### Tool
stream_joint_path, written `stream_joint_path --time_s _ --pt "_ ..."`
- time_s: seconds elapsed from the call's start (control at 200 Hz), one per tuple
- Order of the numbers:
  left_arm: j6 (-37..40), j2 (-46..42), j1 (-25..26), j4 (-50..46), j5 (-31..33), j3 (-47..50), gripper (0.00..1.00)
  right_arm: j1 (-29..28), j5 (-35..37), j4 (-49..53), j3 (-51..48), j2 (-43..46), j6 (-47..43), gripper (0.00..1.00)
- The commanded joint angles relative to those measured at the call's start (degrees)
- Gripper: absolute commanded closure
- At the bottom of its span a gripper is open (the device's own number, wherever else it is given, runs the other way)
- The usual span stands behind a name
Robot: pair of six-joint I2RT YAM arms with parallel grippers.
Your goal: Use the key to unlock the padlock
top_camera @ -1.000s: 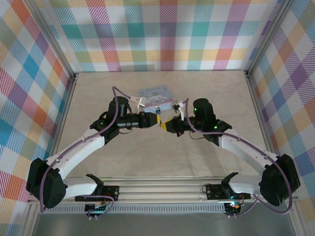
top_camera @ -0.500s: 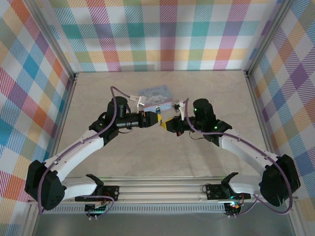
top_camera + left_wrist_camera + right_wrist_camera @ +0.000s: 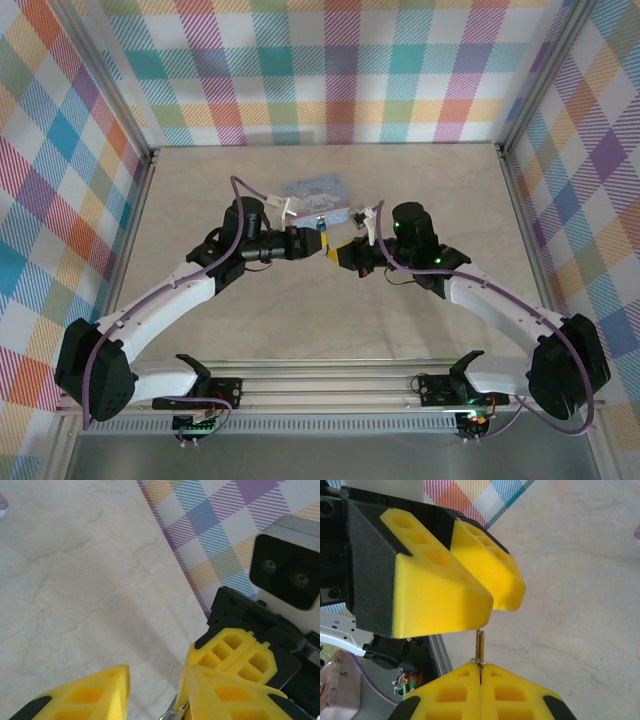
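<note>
We note the right gripper (image 3: 481, 669) pinching the thin key (image 3: 479, 642). Just beyond its tips hangs the left gripper (image 3: 155, 680), fingers spread.

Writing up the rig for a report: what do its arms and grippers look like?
Both the left arm and right arm have white links, black joints and purple cables. The left gripper and right gripper carry yellow wedge fingers with hollow cells, black-backed.
</note>
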State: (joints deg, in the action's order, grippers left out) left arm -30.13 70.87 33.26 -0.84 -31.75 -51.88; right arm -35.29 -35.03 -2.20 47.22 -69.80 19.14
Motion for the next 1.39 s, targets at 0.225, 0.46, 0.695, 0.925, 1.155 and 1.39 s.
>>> stream_joint_path --time_s 0.225,0.46,0.695,0.925,1.155,1.39 --pt "1.11 -1.66 0.06 -2.35 3.26 2.88 0.65 -0.22 2.94 -5.83 -2.84 2.84 2.72 1.0" --pt "-0.09 -4.38 0.19 6.26 -0.86 4.31 0.59 -0.22 1.45 -6.46 -2.98 1.62 3.39 1.0" --pt "-0.68 -2.17 0.8 8.5 -3.06 2.83 0.64 -0.22 0.85 -7.39 -2.9 1.25 4.09 1.0" --pt "-1.25 -0.63 1.2 10.07 -3.61 2.06 0.67 -0.23 -0.01 -7.13 -2.88 1.07 4.07 1.0" --pt "-1.18 0.67 1.28 10.42 -3.72 0.85 0.68 -0.22 -0.29 -7.19 -2.89 1.07 3.94 1.0" --pt "-1.16 1.18 1.35 10.6 -4.2 0.09 0.66 -0.24 0.01 -7.01 -2.82 0.81 3.9 1.0"
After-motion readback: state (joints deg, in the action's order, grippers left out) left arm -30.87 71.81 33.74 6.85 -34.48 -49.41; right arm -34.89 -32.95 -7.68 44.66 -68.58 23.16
